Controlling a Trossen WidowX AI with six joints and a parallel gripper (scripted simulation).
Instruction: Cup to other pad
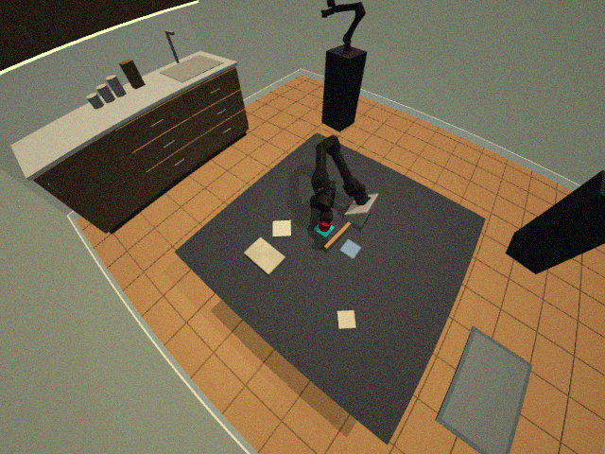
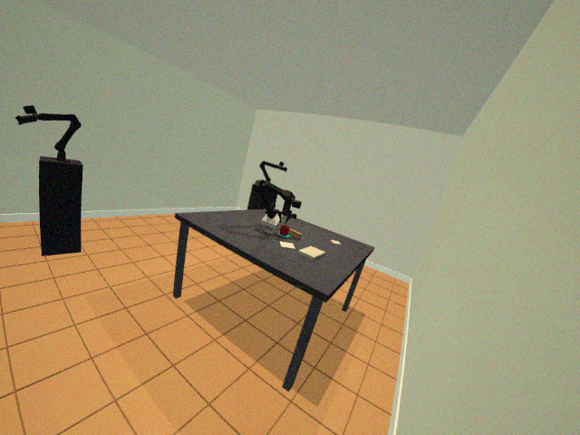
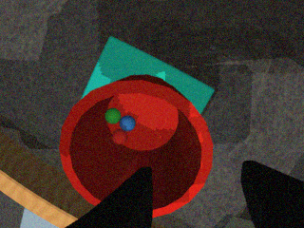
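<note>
The red cup (image 1: 324, 224) (image 2: 284, 229) (image 3: 138, 166) stands upright on the teal pad (image 1: 323, 235) (image 2: 284, 236) (image 3: 142, 62). Inside it lie a green marble (image 3: 112, 116), a blue marble (image 3: 127, 123) and a red marble (image 3: 119, 138). My gripper (image 1: 325, 215) (image 2: 286, 221) (image 3: 198, 174) is open and empty, close above the cup. In the wrist view one fingertip shows over the cup's mouth and the other outside its rim. The pale blue pad (image 1: 350, 248) (image 3: 35, 220) lies bare beside a wooden bar; its corner shows in the wrist view.
The wooden bar (image 1: 337, 235) (image 2: 294, 234) (image 3: 38, 201) stands between the two pads. A tilted whitish panel (image 1: 358, 206) (image 2: 269, 219) is by the arm's base. A cream slab (image 1: 264, 255) (image 2: 312, 251) and cream squares (image 1: 281, 228) (image 1: 346, 319) lie on the dark table (image 1: 390, 273) (image 2: 234, 234).
</note>
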